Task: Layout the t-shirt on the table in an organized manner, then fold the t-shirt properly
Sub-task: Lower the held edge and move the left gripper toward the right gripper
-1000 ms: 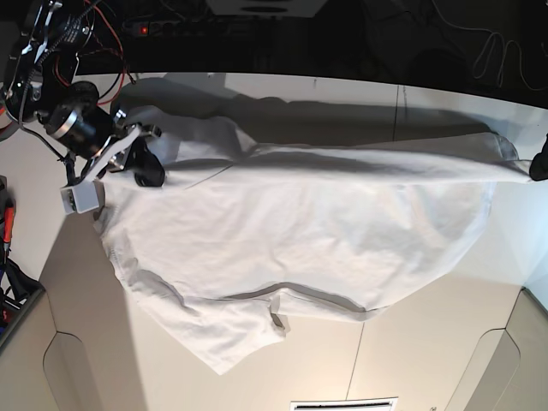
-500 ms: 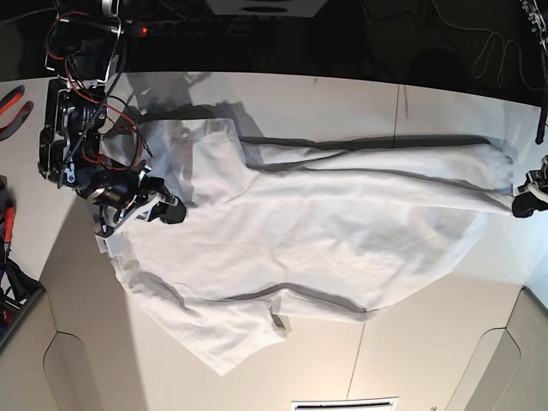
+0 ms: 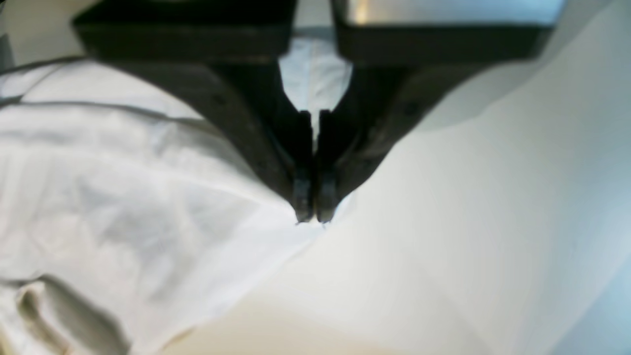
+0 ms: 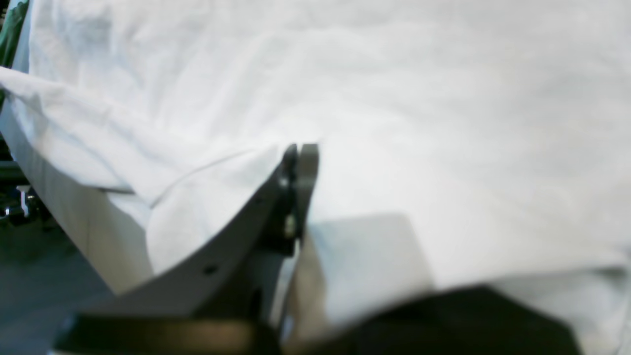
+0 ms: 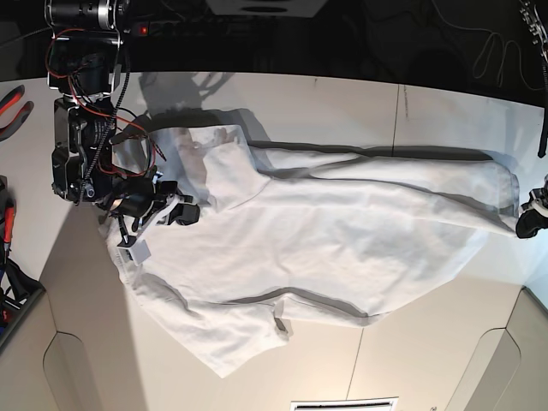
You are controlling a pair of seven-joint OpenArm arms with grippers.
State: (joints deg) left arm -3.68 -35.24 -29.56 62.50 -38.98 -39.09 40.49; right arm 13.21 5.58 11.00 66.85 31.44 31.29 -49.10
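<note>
The white t-shirt (image 5: 342,231) lies stretched sideways across the white table (image 5: 428,360), with one sleeve (image 5: 235,338) trailing toward the front edge. My right gripper (image 5: 184,212) is at the shirt's left end, shut on the fabric. In the right wrist view its fingertips (image 4: 300,150) are pressed together on a fold of the t-shirt (image 4: 443,98). My left gripper (image 5: 524,224) is at the far right end, shut on the shirt's edge. In the left wrist view its gripper (image 3: 310,217) pinches the t-shirt (image 3: 123,197) above the table (image 3: 443,246).
Red-handled pliers (image 5: 13,101) lie at the table's far left. Cables and a power strip (image 5: 163,30) run behind the back edge. A thin dark seam (image 5: 398,111) crosses the tabletop. A slotted white panel (image 5: 342,402) sits at the front edge.
Both grippers have moved toward the front edge with the shirt held taut between them. The right arm has also swung downward, and the shirt now lies lower and flatter.
</note>
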